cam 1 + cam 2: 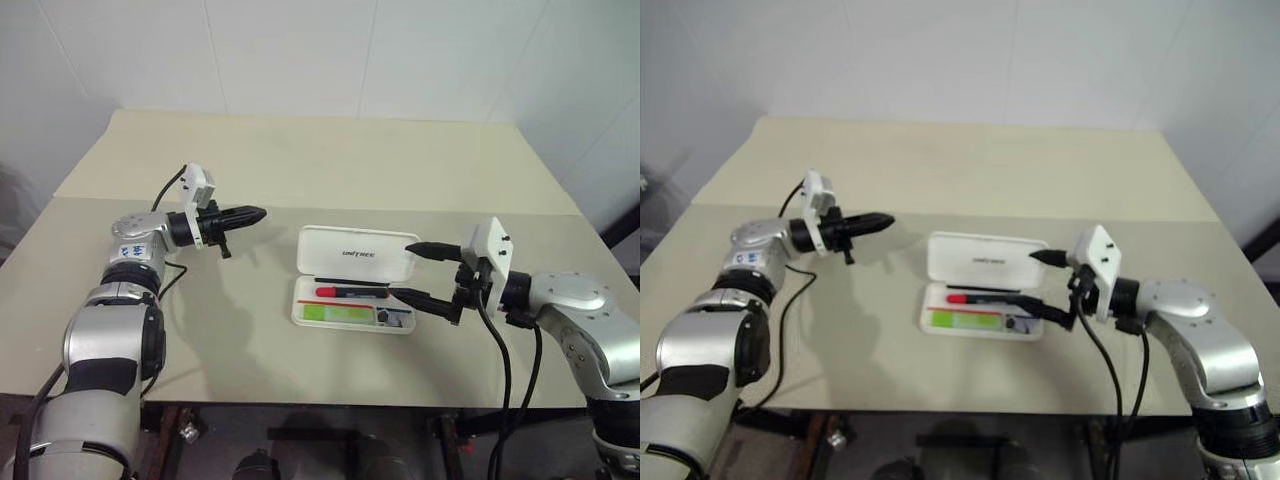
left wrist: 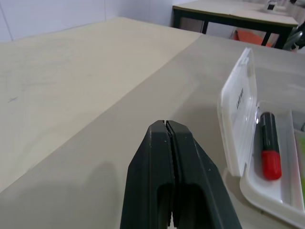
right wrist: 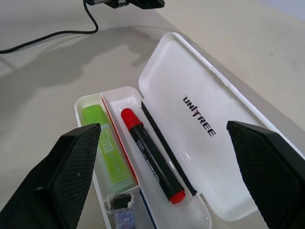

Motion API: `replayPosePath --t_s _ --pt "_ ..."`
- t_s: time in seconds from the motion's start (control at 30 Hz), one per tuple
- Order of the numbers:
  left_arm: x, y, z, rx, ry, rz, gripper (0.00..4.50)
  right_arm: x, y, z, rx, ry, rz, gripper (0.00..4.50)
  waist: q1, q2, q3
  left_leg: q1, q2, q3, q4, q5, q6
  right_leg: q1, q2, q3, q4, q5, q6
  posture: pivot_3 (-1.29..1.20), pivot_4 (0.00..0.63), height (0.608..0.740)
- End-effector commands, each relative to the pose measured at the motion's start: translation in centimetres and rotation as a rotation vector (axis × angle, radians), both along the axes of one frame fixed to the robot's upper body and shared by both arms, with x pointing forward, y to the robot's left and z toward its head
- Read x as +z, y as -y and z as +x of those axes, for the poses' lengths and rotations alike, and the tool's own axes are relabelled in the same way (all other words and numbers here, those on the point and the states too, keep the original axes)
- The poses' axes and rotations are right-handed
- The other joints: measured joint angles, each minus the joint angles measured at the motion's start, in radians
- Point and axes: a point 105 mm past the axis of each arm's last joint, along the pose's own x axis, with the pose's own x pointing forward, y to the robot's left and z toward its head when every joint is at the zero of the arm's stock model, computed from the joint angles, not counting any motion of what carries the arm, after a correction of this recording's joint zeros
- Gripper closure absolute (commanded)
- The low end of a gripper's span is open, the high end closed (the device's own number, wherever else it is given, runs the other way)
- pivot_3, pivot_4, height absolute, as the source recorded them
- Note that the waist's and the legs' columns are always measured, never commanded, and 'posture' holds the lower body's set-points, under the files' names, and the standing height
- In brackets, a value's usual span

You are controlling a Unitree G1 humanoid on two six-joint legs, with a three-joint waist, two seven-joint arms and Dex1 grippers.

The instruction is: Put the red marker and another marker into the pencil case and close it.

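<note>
Both pens are packed and only the lid is left to shut: the pencil case (image 1: 355, 288) lies open near the front of the counter (image 1: 320, 170), its lid tipped back behind the tray. The red marker (image 3: 151, 156) lies in the tray compartment beside the hinge, its long axis along the case's length, one red end toward the case's left end and a red tip showing at the other. The lime-green highlighter (image 3: 106, 148) lies parallel to it in the front compartment, beyond a thin divider. The right gripper (image 1: 422, 274), jaws spread wide and holding nothing, hovers at the case's right end, one finger by the lid, the other by the tray. The left gripper (image 1: 240, 216), jaws pressed together and empty, hangs well to the case's left, pointing toward it
</note>
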Motion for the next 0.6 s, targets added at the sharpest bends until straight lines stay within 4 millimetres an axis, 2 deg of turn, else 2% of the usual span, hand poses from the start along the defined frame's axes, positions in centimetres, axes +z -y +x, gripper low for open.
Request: replayPosePath --t_s 0.03,0.1,0.23,0.6 --pt "1.7 1.2 0.1 -0.048 0.029 -0.027 4.49 1.4 0.3 -0.7 -0.018 0.053 0.002 0.0 0.002 0.0 0.0 0.0 0.0 0.0 0.0 0.0 0.0 0.0 0.0 0.0 0.0 0.0 0.0 0.0 0.15 0.74" --pt "1.8 1.9 -0.1 -0.085 0.017 -0.036 4.49 1.4 0.5 -0.9 -0.027 0.051 0.001 0.0 0.004 0.0 0.0 0.0 0.0 0.0 0.0 0.0 0.0 0.0 0.0 0.0 0.0 0.0 0.0 0.0 0.15 0.74" --pt "0.3 3.4 -0.8 -0.188 -0.045 0.028 4.49 1.2 0.8 -1.2 -0.042 0.044 -0.004 0.0 0.014 0.0 0.0 0.0 0.0 0.0 0.0 0.0 0.0 0.0 0.0 0.0 0.0 0.0 0.0 0.0 0.15 0.74" --pt "-1.2 5.0 -0.1 -0.149 -0.107 0.045 4.49 1.5 1.1 -1.3 -0.061 0.052 -0.011 0.0 0.016 0.0 0.0 0.0 0.0 0.0 0.0 0.0 0.0 0.0 0.0 0.0 0.0 0.0 0.0 0.0 0.15 0.74"
